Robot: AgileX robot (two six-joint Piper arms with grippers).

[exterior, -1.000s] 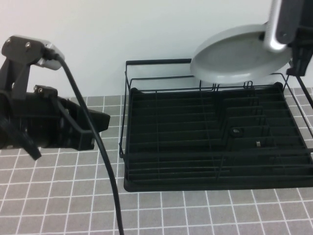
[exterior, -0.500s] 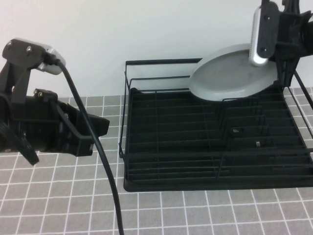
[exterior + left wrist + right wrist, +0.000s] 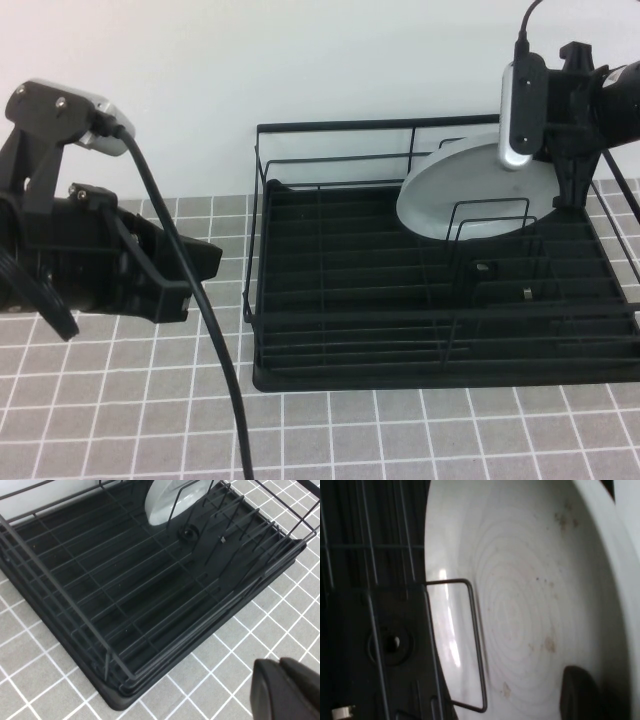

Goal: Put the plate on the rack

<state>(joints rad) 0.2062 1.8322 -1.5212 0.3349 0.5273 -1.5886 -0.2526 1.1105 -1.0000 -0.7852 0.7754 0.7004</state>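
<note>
The pale grey-blue plate (image 3: 455, 192) leans steeply inside the back right of the black wire rack (image 3: 330, 127), behind an upright wire divider (image 3: 490, 218). My right gripper (image 3: 568, 192) is opening at the plate's right rim, just below the top rail. In the right wrist view the plate (image 3: 530, 605) fills the picture, with one dark finger (image 3: 577, 692) on its face and a wire loop (image 3: 475, 645) in front. My left gripper (image 3: 205, 262) is shut and empty, left of the rack above the tiled table; its fingertips (image 3: 287, 677) show in the left wrist view.
The rack's tray base (image 3: 400, 375) covers the middle and right of the grey tiled table (image 3: 120, 400). A small round drain knob (image 3: 485, 268) sits in the tray. A black cable (image 3: 215, 350) hangs from the left arm. A white wall stands behind.
My right gripper has come down with the plate, from above the top rail into the rack's back right. The plate has tipped more upright. The left arm has stayed put.
</note>
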